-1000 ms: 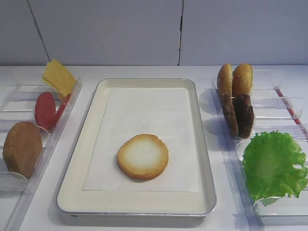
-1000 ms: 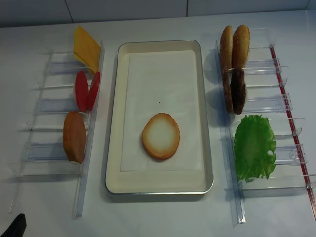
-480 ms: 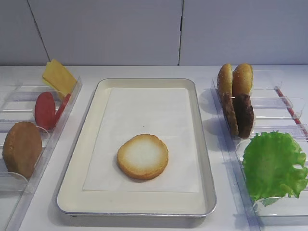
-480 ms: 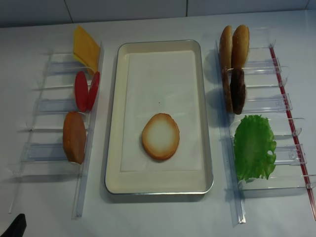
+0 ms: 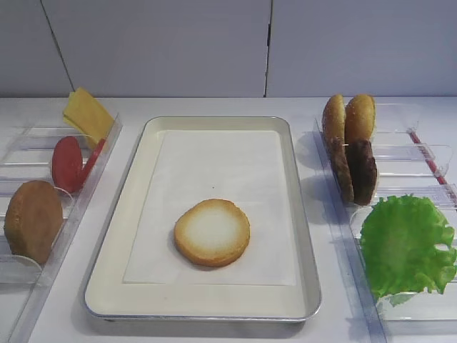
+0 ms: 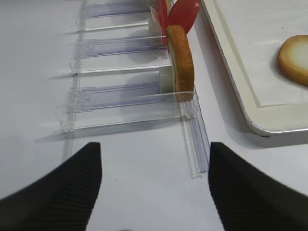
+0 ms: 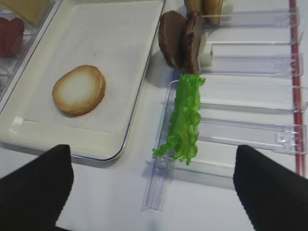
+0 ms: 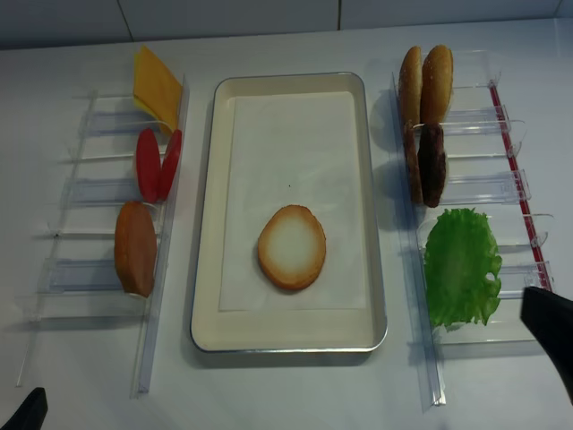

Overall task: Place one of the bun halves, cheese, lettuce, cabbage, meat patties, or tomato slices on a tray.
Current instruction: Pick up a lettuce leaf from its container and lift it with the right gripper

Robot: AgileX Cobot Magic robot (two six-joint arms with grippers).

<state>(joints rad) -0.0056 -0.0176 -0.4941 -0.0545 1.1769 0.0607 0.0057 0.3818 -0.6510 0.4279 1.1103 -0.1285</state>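
A white tabletop (image 5: 214,107) is seen, backed by a pale grey panelled wall (image 5: 157,46) w/ dark seams; lighting is even.

A white table (image 5: 214,107) fills the frame. Clear plastic racks stand at the left (image 8: 98,193) and the right (image 8: 497,188) sides. A grey wall (image 5: 178,43) is behind.

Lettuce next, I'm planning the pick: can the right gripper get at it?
Probably yes: the right gripper is open, and the lettuce stands unobstructed in its clear rack just ahead.
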